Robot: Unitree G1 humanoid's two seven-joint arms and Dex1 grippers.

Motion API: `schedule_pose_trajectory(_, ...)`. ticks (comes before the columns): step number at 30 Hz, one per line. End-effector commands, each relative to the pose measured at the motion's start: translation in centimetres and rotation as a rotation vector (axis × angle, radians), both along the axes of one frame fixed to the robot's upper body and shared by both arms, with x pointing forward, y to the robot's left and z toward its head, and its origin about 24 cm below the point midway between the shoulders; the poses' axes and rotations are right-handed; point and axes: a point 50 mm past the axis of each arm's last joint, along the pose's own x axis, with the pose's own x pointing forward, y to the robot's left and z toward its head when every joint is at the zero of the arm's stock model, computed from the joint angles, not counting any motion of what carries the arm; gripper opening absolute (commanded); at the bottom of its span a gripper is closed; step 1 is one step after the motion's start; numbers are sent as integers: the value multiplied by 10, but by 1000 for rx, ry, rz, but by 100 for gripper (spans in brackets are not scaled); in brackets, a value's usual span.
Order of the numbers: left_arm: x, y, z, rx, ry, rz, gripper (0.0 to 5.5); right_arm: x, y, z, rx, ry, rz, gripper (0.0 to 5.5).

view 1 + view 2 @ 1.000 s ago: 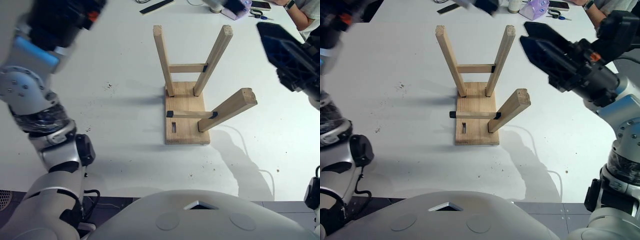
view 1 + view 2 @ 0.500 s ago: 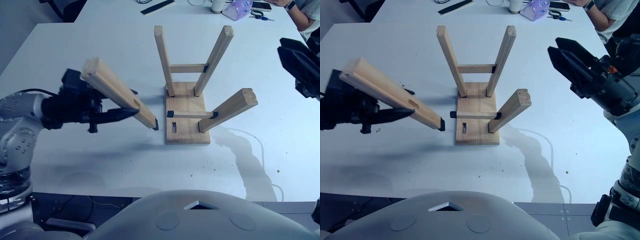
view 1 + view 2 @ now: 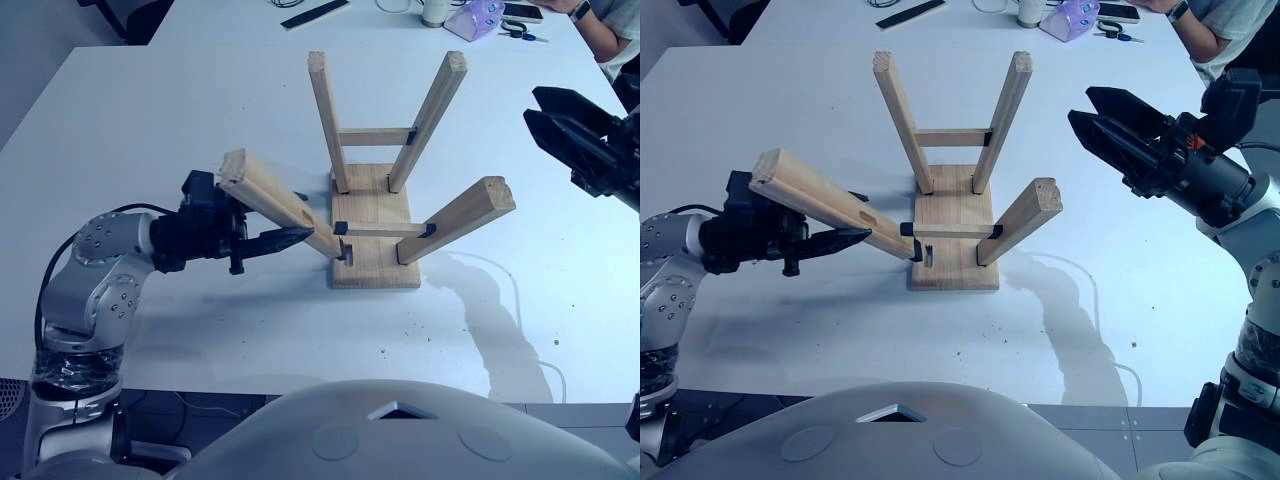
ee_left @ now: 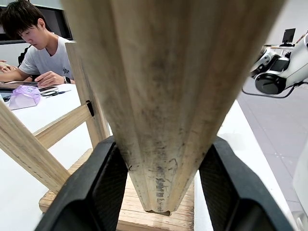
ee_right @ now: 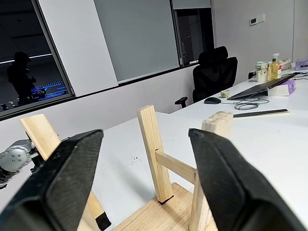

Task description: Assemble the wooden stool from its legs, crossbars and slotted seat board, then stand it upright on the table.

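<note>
The slotted seat board (image 3: 373, 240) lies flat on the white table (image 3: 200, 120). Two legs joined by a crossbar (image 3: 375, 135) stand up from its far end. A third leg (image 3: 455, 220) leans out to the right, with a crossbar (image 3: 385, 229) running from it toward the left. My left gripper (image 3: 290, 238) is shut on the fourth leg (image 3: 275, 200), tilted, its lower end at the board's near-left slot and the crossbar's black tip. The same leg (image 4: 163, 96) is close up between the pads (image 4: 96, 187). My right gripper (image 3: 560, 125) is open, in the air right of the stool.
A black strip (image 3: 313, 12), a bottle, a purple pouch (image 3: 475, 15) and scissors lie along the table's far edge. A person sits at the far right corner. The table's near and left parts are bare white surface.
My left arm has swung in from the left with the fourth leg, bringing its lower end to the board's near-left slot. My right gripper has shifted a little down and to the right.
</note>
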Motion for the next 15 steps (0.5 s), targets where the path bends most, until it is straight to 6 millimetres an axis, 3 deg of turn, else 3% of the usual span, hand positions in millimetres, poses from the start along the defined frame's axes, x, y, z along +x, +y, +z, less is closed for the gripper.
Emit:
schedule_pose_trajectory(1,9,-6,-7,29,-22,-22,209,2,4,0,-8,-14,14,328)
schedule_pose_trajectory(7,13,-5,-37,111,-21,3,209,4,6,1,-23,-18,33,328)
schedule_pose_trajectory(15,9,-5,-36,128,-30,-43,209,6,8,1,-31,-22,40,328)
